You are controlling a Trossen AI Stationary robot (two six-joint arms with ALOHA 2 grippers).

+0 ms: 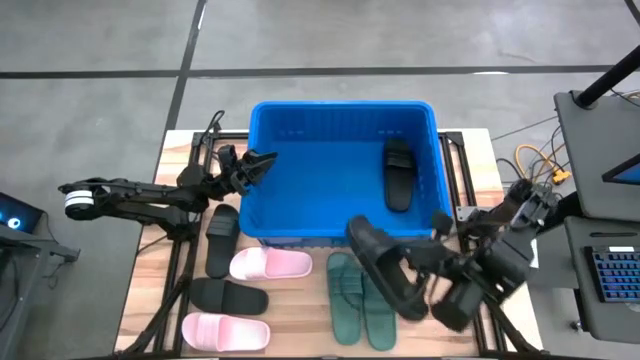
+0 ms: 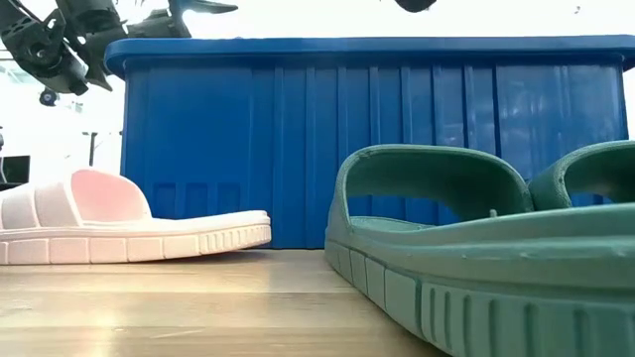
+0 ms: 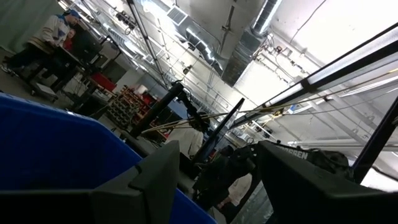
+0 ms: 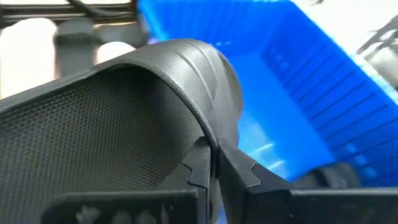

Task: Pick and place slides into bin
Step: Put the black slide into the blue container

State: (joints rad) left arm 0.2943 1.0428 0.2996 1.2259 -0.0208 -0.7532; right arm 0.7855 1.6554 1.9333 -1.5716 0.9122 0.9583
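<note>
The blue bin (image 1: 270,215) stands mid-table with one black slide (image 1: 398,175) lying on its floor. My right gripper (image 1: 425,265) is shut on another black slide (image 1: 385,268), held in the air over the bin's near wall and the two green slides (image 1: 358,300). My left gripper (image 1: 262,165) is open and empty, raised over the bin's left rim. It also shows in the left wrist view (image 3: 217,186). Two pink slides (image 1: 270,264) (image 1: 225,331) and two black slides (image 1: 222,240) (image 1: 228,296) lie sole-down on the table to the left. My right gripper pinches the edge of the black slide's wide strap (image 4: 208,134) between its two fingers (image 4: 239,171). The slide is lifted clear of the table and lies slanted beyond the fingers, its far end toward the bin.
The wooden table's near left holds the pink and black slides, and the near middle holds the green pair (image 2: 476,248). Black frame rails run beside the bin's left and right walls. A person sits far off in the room behind (image 3: 53,31).
</note>
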